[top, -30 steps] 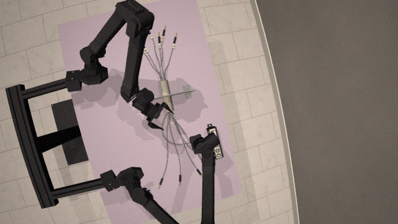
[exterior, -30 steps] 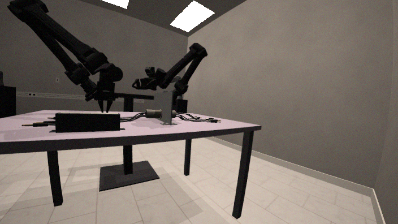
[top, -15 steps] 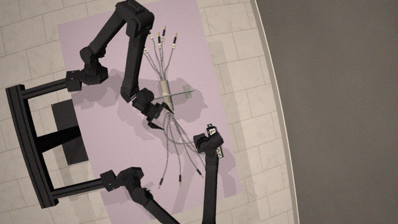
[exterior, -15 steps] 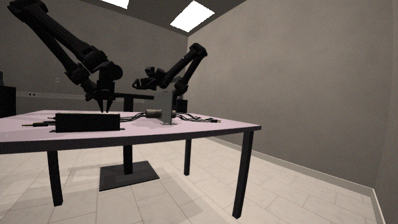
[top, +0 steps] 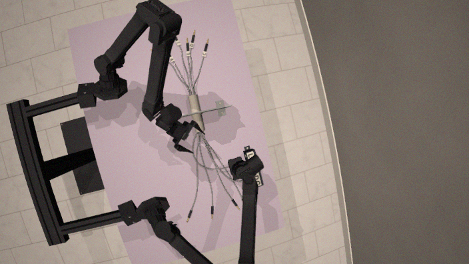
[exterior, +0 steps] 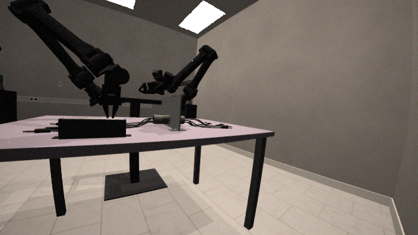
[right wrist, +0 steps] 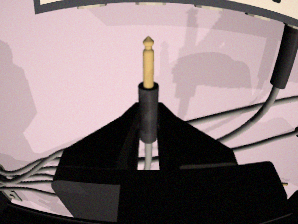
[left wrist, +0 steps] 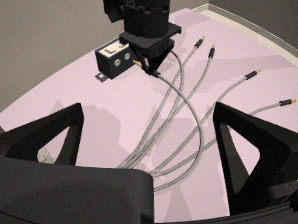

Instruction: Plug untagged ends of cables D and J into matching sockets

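Observation:
The black junction box (top: 254, 167) lies at the mat's right side, its white letter strip partly hidden under my right arm; it also shows in the left wrist view (left wrist: 115, 60) and the side view (exterior: 91, 127). My right gripper (right wrist: 148, 110) is shut on a cable plug (right wrist: 148, 86), whose gold tip points at the box's letter strip, a short gap away. My left gripper (top: 189, 137) is open and empty, hovering by the lower end of the conduit (top: 196, 108). Tagged cable ends (top: 188, 50) fan out above the conduit. Several untagged plugs (top: 212, 210) lie loose on the mat below.
A thin metal bracket (top: 218, 108) holds the conduit. The grey cables (top: 210, 163) spread between conduit and box. The black arm frame (top: 30, 167) stands at the left, off the mat.

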`<state>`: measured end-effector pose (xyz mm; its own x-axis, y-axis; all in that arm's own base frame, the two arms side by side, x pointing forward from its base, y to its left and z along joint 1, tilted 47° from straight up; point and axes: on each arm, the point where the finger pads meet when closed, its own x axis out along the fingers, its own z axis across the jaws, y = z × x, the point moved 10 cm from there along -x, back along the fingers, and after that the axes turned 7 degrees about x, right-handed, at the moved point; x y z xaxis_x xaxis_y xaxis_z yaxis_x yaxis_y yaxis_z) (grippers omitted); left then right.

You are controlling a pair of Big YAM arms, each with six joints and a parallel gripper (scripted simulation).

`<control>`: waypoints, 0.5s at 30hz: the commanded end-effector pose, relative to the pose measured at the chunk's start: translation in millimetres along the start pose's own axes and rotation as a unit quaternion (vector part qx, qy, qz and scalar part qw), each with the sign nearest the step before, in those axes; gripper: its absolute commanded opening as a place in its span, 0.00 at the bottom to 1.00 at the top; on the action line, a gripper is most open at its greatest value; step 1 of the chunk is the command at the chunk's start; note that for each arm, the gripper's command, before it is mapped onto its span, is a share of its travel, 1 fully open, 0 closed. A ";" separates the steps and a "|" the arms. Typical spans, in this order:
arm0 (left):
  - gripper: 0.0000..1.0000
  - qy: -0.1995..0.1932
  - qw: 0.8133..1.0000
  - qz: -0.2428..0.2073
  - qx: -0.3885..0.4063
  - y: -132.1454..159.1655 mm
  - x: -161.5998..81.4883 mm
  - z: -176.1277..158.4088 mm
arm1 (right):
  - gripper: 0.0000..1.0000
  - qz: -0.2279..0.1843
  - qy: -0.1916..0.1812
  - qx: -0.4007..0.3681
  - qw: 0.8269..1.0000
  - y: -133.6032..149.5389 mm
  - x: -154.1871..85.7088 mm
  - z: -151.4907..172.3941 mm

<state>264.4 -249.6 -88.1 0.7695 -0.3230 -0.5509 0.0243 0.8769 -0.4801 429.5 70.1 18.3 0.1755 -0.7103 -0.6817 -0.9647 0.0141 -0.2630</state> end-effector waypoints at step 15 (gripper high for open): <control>1.00 0.000 1.000 -0.008 0.011 -3.8 -0.9 -3.3 | 0.05 -0.002 0.002 0.004 1.000 -19.8 1.3 1.5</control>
<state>264.4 -249.6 -88.1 0.7695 -0.3230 -0.5509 0.0243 0.8769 -0.4801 434.4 71.3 20.3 0.1796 -0.7108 -0.6801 -0.9631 0.0140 -0.2689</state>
